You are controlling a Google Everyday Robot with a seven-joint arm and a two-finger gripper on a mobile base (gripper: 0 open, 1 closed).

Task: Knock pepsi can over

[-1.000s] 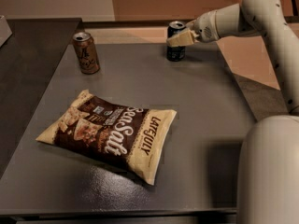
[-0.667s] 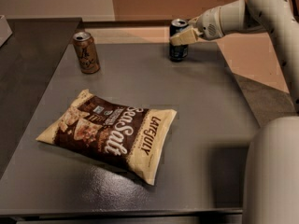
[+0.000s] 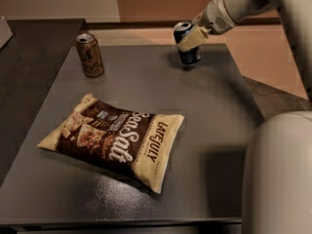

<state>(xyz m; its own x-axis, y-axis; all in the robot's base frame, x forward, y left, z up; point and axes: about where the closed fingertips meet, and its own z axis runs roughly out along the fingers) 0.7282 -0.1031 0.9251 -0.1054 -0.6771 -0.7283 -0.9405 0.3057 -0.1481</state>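
Dark grey table [image 3: 219, 111] ahead: the white arm [image 3: 243, 4] reaches in from the upper right, its gripper [image 3: 191, 38] closed on the pepsi can [image 3: 191, 56] at the far edge, right of centre. The chip bag [image 3: 112, 140] reads "Sea Salt" and "LATE JULY". The brown can [image 3: 90, 55] stands far left, its script unreadable.

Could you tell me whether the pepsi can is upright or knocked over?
Upright: the pepsi can is held slightly tilted, silver rim upward. The gripper is closed on its upper side.
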